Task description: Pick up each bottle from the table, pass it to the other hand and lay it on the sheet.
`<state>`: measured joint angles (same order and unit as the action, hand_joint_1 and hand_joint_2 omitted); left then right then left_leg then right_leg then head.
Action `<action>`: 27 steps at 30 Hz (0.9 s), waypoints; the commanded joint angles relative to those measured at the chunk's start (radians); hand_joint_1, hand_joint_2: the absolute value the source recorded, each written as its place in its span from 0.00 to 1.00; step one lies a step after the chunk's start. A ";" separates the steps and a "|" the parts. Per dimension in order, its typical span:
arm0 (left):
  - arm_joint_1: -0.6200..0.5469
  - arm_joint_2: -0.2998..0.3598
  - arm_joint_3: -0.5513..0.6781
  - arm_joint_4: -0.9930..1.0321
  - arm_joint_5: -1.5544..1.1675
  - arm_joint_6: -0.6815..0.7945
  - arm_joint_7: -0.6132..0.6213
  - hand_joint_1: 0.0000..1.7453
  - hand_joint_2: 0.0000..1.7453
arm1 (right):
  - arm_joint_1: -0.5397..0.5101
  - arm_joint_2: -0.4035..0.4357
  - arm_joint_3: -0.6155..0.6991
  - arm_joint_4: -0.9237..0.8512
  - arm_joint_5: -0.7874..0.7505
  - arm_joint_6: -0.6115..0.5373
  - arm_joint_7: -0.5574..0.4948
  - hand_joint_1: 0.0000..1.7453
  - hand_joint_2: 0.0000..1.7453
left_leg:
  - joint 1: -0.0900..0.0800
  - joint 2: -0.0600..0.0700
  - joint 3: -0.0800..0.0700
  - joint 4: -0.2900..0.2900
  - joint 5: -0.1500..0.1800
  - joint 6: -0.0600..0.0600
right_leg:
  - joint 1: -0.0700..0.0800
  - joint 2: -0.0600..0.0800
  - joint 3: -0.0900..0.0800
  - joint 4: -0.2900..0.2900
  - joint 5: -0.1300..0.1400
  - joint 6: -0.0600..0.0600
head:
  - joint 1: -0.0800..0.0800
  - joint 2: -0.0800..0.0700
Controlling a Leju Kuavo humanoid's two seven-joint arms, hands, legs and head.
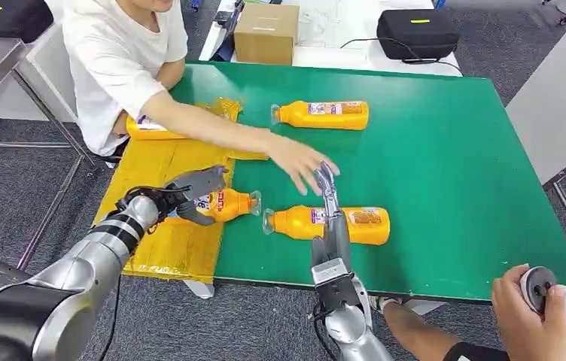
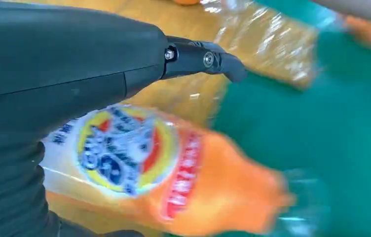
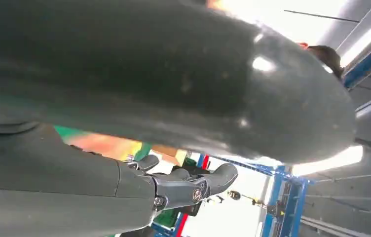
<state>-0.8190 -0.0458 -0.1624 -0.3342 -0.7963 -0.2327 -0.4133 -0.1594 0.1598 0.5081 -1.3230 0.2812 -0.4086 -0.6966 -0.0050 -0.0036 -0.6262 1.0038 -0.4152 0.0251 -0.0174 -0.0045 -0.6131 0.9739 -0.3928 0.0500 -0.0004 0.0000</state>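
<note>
Near the edge of the yellow sheet [image 1: 167,248], my left hand [image 1: 193,194] grips an orange bottle [image 1: 226,204] lying on its side, cap toward the green table [image 1: 445,165]. Up close, this bottle [image 2: 173,177] shows its label under my left hand [image 2: 75,74]. My right hand [image 1: 329,214] stands edge-on with fingers pointing up, empty, in front of a second bottle [image 1: 363,224] lying on the green. The right hand [image 3: 173,190] has its fingers [image 3: 220,177] apart. A third bottle [image 1: 323,114] lies farther back. Another bottle [image 1: 148,129] rests on the sheet, partly behind a person's arm.
A person in white reaches across the table, with a hand [image 1: 302,162] just beyond my right fingertips. Another person's hand [image 1: 524,308] holds a round object at the near right corner. A cardboard box [image 1: 266,31] and a black case [image 1: 418,31] stand behind the table.
</note>
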 commanded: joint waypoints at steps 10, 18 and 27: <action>0.206 -0.125 0.160 -0.481 0.557 0.079 -0.112 0.00 1.00 | 0.036 -0.028 -0.019 -0.004 0.074 0.003 -0.002 0.00 0.00 | 0.000 -0.001 0.002 0.000 -0.001 -0.001 | 0.001 -0.001 0.002 -0.001 -0.001 -0.001 | 0.000 0.000; 0.288 -0.182 0.192 -0.604 0.728 0.090 -0.133 0.00 1.00 | 0.002 -0.073 -0.020 0.064 0.244 -0.004 0.097 0.00 0.00 | 0.002 0.000 0.008 0.001 -0.004 -0.002 | 0.002 0.000 0.008 0.000 -0.004 -0.003 | 0.000 0.000; 0.683 -0.249 0.012 -0.955 1.016 0.286 -0.124 0.00 1.00 | -0.068 -0.249 -0.159 0.239 0.434 0.006 0.137 0.00 1.00 | -0.001 0.002 0.012 -0.003 -0.005 0.000 | -0.001 0.002 0.013 -0.006 -0.003 -0.001 | -0.001 0.000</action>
<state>-0.4232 -0.2636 0.0107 -1.0103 0.1924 -0.0167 -0.4856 -0.1489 0.0598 0.4860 -1.2790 0.7158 -0.4551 -0.5691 -0.0065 -0.0032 -0.6265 1.0039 -0.4165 0.0258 -0.0185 -0.0043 -0.6133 0.9726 -0.3931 0.0502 -0.0011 0.0000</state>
